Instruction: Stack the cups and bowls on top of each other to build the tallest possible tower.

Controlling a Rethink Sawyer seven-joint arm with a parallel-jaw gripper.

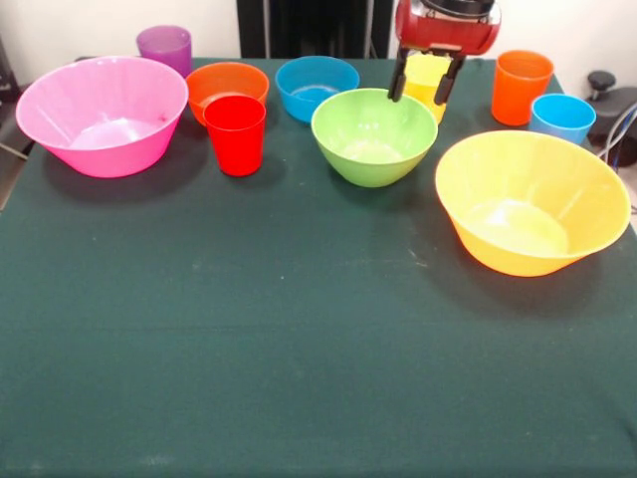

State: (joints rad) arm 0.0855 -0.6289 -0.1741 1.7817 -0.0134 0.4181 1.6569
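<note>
My gripper (422,88) hangs down at the back centre-right, open, with one finger on each side of the yellow cup (426,76), which stands behind the green bowl (373,135). Whether the fingers touch the cup is unclear. The red cup (236,134) stands left of the green bowl. The purple cup (165,47) is at the back left behind the pink bowl (100,115). The orange cup (521,86) and light blue cup (561,118) stand at the back right. The small orange bowl (227,86), the small blue bowl (317,86) and the yellow-orange bowl (532,213) stand apart. Nothing is stacked.
The dark green tablecloth (299,349) covers the table, with all the cups and bowls in its far half. The robot's black pedestal (309,28) stands behind the table. A black object (609,100) sits off the right edge.
</note>
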